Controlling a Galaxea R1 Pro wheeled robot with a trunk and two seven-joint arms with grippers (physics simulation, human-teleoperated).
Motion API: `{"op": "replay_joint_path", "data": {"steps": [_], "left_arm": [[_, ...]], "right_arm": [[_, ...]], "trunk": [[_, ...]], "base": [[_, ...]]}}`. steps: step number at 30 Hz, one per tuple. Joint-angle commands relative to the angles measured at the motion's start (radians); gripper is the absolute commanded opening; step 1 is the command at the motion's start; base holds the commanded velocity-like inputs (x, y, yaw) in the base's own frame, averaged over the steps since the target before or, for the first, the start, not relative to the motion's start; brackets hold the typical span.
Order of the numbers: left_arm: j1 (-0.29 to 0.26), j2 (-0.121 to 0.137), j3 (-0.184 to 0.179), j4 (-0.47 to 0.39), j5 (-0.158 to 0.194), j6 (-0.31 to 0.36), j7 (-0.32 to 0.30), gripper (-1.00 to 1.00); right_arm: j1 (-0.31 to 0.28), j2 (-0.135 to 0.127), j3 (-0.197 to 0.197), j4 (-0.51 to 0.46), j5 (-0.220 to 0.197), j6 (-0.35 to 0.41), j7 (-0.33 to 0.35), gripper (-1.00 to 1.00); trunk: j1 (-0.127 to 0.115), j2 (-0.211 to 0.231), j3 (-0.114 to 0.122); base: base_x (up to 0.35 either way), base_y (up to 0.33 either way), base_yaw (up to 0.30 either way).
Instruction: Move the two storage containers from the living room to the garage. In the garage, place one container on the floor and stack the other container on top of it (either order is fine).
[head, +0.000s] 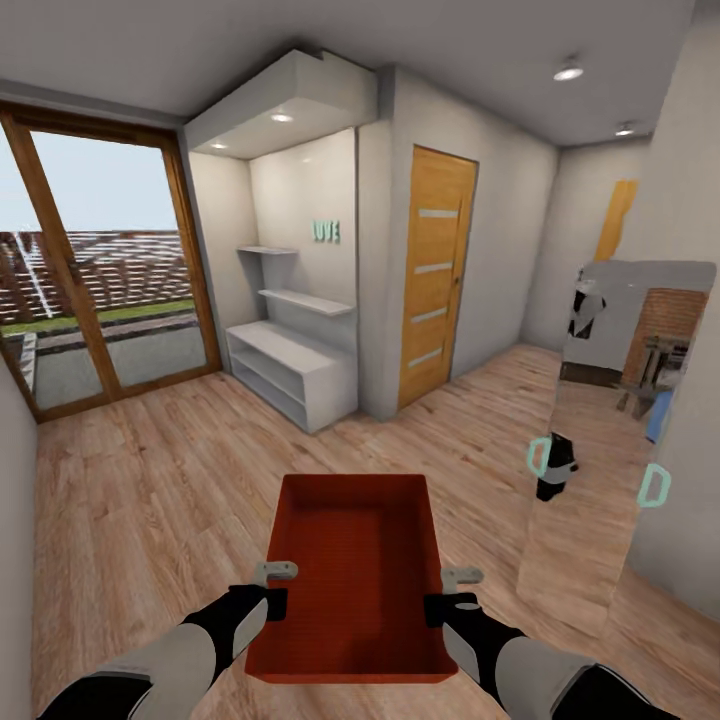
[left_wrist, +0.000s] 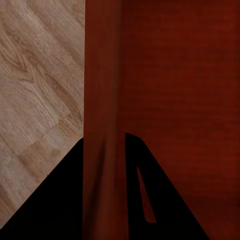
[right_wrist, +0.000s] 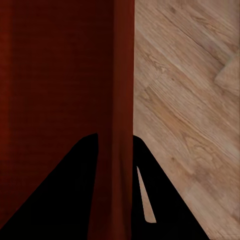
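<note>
Wood plank floor (head: 150, 480) everywhere, glass door (head: 100, 270) at upper left, orange door (head: 437, 270) up centre, so we're not in the garage yet. One storage container (head: 355, 575) sits lower centre, carried off the floor, left pincer (head: 272, 590) clamped on its left wall and right pincer (head: 455, 592) on its right wall. Looks like the hauling step; next it needs to drive on while keeping both grips level.

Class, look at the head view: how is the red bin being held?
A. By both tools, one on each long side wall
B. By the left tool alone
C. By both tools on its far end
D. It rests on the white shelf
A: the left tool and right tool each clamp a side wall of the red bin, above the wood floor.
</note>
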Motion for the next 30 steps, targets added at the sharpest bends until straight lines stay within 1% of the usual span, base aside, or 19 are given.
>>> {"op": "replay_joint_path", "data": {"steps": [1,30], "left_arm": [[0.0,0.0,0.011,-0.002,-0.008,0.007,0.007,-1.0],[0.0,0.0,0.011,-0.003,-0.008,0.007,0.007,-1.0]], "right_arm": [[-0.001,0.0,0.013,0.0,-0.012,-0.001,0.002,-1.0],[0.0,0.0,0.013,0.0,-0.012,-0.002,0.002,-1.0]], "trunk": [[0.001,-0.002,-0.001],[0.001,-0.002,-0.001]], "base": [[0.322,0.0,0.002],[0.322,0.0,0.0]]}}
